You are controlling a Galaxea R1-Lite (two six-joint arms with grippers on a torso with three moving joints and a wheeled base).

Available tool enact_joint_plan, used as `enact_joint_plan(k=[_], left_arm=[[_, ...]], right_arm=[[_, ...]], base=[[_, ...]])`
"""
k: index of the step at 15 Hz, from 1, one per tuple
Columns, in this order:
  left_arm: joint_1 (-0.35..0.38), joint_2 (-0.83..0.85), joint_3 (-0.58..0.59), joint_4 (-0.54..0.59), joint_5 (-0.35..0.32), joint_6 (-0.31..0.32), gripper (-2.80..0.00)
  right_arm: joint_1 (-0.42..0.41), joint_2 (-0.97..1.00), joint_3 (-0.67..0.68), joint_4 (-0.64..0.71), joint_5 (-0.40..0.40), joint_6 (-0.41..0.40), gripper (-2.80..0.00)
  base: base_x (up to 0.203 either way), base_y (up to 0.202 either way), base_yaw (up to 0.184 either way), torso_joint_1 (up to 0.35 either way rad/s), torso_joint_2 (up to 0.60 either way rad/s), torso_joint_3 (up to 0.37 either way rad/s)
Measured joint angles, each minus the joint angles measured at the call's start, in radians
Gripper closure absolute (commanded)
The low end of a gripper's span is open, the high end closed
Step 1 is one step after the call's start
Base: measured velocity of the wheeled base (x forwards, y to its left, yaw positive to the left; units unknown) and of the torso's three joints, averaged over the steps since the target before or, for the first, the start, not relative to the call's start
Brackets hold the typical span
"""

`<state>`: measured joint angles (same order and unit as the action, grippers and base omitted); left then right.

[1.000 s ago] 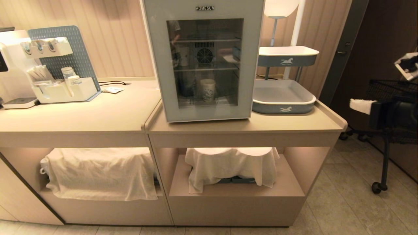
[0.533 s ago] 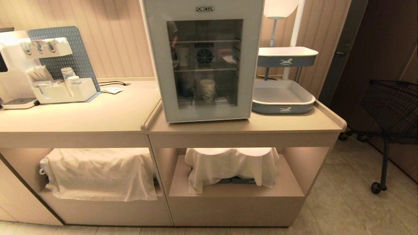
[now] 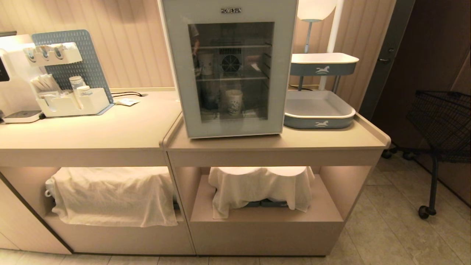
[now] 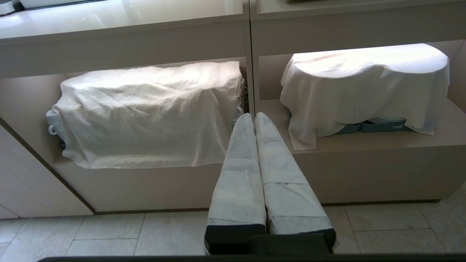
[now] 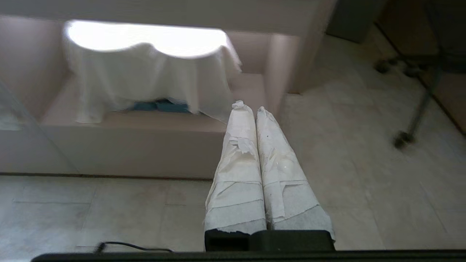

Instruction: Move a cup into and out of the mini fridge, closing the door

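While the head view shows the cup (image 3: 234,102) (fridged), wrists show cloths (image 4: 149,112).

- Mini fridge (image 3: 230,11): white "HOMESUN" box, upright near the counter's front edge.
- Door (image 3: 287,73): white-framed tinted glass, shut flush.
- Cup (image 3: 234,102): white, blue-patterned, upright on the fridge's bottom shelf behind the glass.
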<state>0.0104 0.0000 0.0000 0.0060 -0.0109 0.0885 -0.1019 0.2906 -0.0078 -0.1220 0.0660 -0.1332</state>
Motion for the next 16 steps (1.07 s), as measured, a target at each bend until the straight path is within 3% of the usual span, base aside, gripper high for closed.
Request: enact_joint_plan(k=[3,5,8,10,12,16], left_arm=[[0.0,0.0,0.0,0.0,0.0,0.0,0.0],[0.0,0.0,0.0,0.0,0.0,0.0,0.0],[0.0,0.0,0.0,0.0,0.0,0.0,0.0],[0.0,0.0,0.0,0.0,0.0,0.0,0.0],[0.0,0.0,0.0,0.0,0.0,0.001,0.0],[0.0,0.0,0.0,0.0,0.0,0.0,0.0]], right_arm=[[-0.001,-0.011,0.007,0.047,-0.075,-0.029,0.0],[-0.001,-0.013,0.007,0.042,-0.074,-0.009,0.0],[0.032,-0.015,-0.005,0.103,-0.049,-0.063,0.0],[0.043,-0.018,-0.01,0.103,-0.037,-0.006,0.0],[0.022,-0.016,-0.003,0.068,-0.047,0.079,0.0],[-0.045,-0.006,-0.014,0.107,-0.05,0.012,0.0]], base=[[0.0,0.0,0.0,0.0,0.0,0.0],[0.0,0.0,0.0,0.0,0.0,0.0],[0.0,0.0,0.0,0.0,0.0,0.0],[0.0,0.0,0.0,0.0,0.0,0.0],[0.0,0.0,0.0,0.0,0.0,0.0],[0.0,0.0,0.0,0.0,0.0,0.0]])
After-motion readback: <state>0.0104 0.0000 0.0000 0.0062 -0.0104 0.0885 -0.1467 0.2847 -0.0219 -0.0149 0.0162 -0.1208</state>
